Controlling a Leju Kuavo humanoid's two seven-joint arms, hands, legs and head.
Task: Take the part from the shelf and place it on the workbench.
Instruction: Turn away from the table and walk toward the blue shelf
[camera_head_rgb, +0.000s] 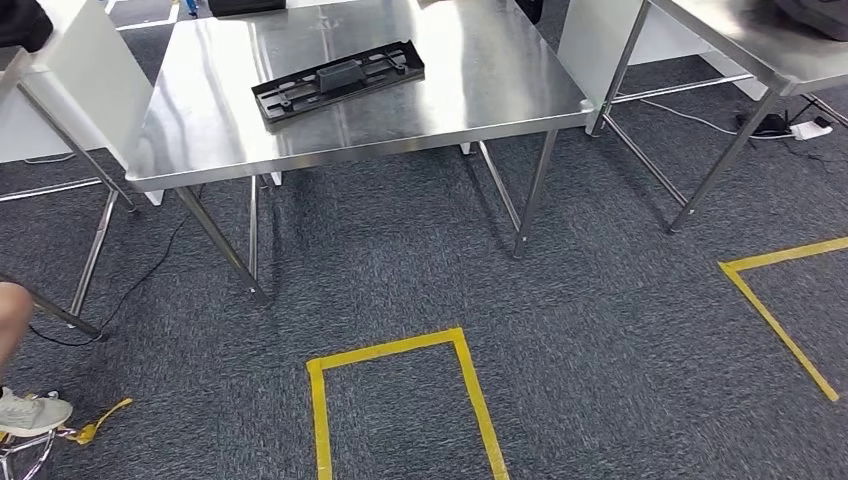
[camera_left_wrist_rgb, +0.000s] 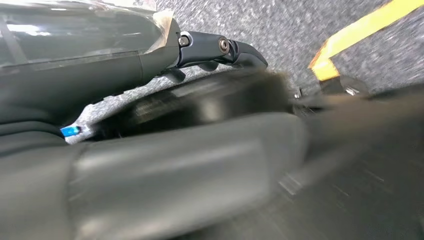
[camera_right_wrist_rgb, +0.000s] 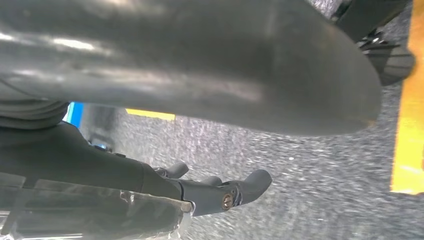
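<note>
A: Start with the hands. What are they doing?

B: Both hang low over the carpet. The left hand shows dark fingers stretched out over grey pile, with nothing between them; I judge it loose and empty. The right hand looks much the same: fingers apart, thumb clear of them, holding nothing.

A: Why hang like that?

B: My guess is the arms are simply parked at the robot's sides, since nothing needs carrying. The wrist views are blurred, so I would not press the finger pose further.

A: And the part?

B: The part, a long black tray-like piece, lies flat on the steel bench, a little toward its near edge and turned at a slight angle. It rests wholly on the top, well away from both hands.

A: So the task is done?

B: Judging by that, the placing looks finished. No shelf is visible from the head view.

A: Anything else around?

B: Yellow tape marks a box on the carpet in front of the bench, likely a standing spot. A person's shoe sits at the left edge, and a second table stands to the right.
</note>
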